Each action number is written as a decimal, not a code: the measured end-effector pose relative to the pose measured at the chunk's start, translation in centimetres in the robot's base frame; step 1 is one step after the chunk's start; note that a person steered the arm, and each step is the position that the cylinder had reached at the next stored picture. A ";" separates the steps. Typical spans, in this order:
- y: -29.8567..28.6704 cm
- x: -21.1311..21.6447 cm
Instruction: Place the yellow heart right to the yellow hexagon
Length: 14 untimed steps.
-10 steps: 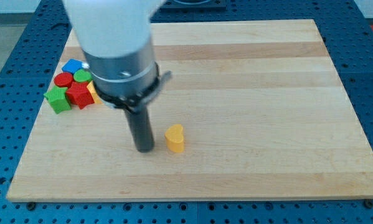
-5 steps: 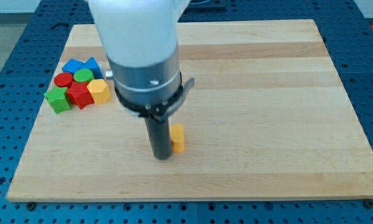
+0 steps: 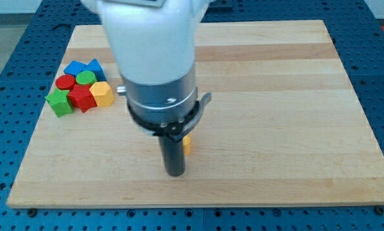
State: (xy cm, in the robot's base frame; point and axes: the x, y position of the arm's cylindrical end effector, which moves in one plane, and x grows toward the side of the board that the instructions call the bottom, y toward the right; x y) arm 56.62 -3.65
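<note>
The yellow heart (image 3: 187, 144) is mostly hidden behind my rod near the board's lower middle; only a thin right sliver shows. My tip (image 3: 174, 173) rests on the board just below and left of the heart, close to it. The yellow hexagon (image 3: 102, 94) sits at the right end of a cluster of blocks at the view's left, far from the heart.
The cluster also holds two blue blocks (image 3: 75, 67) (image 3: 94, 66), a red cylinder (image 3: 65, 81), a green cylinder (image 3: 84, 78), a red block (image 3: 82, 98) and a green star (image 3: 59, 102). The arm's white body (image 3: 153, 51) covers the board's upper middle.
My rod has moved right and down the view, from left of the heart to in front of it, hiding most of it. The heart looks almost unmoved.
</note>
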 end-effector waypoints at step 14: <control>6.2 -14.8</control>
State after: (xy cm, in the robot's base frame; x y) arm 41.82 2.52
